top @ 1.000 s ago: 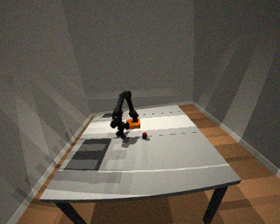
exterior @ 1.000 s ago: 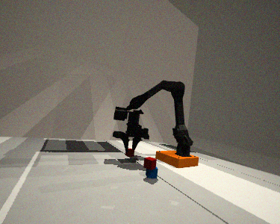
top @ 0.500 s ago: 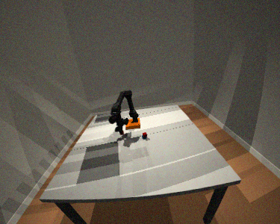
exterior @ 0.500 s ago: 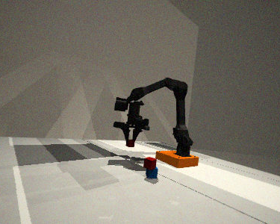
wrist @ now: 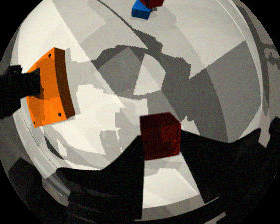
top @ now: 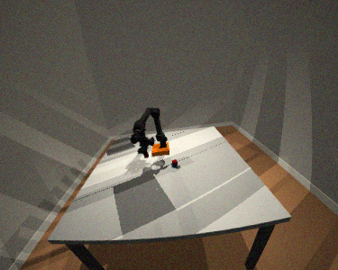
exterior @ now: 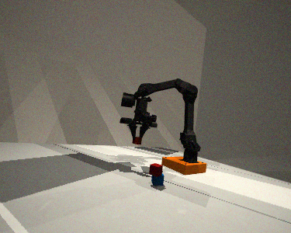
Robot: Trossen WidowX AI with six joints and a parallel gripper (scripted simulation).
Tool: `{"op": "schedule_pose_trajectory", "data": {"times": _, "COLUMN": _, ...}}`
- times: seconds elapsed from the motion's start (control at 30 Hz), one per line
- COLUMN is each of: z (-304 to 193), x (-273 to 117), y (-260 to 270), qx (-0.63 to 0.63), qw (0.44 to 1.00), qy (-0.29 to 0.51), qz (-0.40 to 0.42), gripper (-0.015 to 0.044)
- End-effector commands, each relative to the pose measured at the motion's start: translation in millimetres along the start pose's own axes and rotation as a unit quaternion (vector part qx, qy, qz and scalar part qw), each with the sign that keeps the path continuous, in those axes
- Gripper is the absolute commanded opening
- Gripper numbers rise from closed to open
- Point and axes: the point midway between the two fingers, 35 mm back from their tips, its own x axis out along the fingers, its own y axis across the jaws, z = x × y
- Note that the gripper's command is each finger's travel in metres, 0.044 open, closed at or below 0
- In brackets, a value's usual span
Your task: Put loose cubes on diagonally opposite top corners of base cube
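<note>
The blue base cube (top: 175, 166) (exterior: 157, 180) (wrist: 140, 10) stands on the table. One red cube (top: 174, 161) (exterior: 156, 169) (wrist: 153, 2) rests on top of it and looks level; it sits off-center, overhanging one side, and is cut by the wrist view's top edge. My gripper (exterior: 137, 138) (wrist: 161, 142) is shut on the other red cube (top: 146, 156) (exterior: 136, 141) (wrist: 160, 131), which looks dark in shadow. It holds this cube in the air above the table, to the left of the base cube in the top and exterior views. The far corners of the base cube's top are hidden.
The orange mount (top: 160, 151) (exterior: 195, 168) (wrist: 46, 102) of the arm stands behind the base cube in the top and exterior views. The arm reaches from it over the table (top: 223, 180) (exterior: 87, 210). Dark shadows lie across the table top.
</note>
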Motion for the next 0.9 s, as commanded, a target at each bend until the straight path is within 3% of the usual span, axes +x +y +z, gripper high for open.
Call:
{"op": "schedule_pose_trajectory", "data": {"times": 0.0, "z": 2, "x": -4, "y": -1, "qx": 0.008, "qw": 1.000, "qy": 0.001, "qz": -0.002, "gripper": 0.0105}}
{"op": "schedule_pose_trajectory", "data": {"times": 0.87, "z": 84, "x": 0, "y": -19, "qx": 0.233, "qw": 0.972, "qy": -0.004, "qz": -0.002, "gripper": 0.0105}}
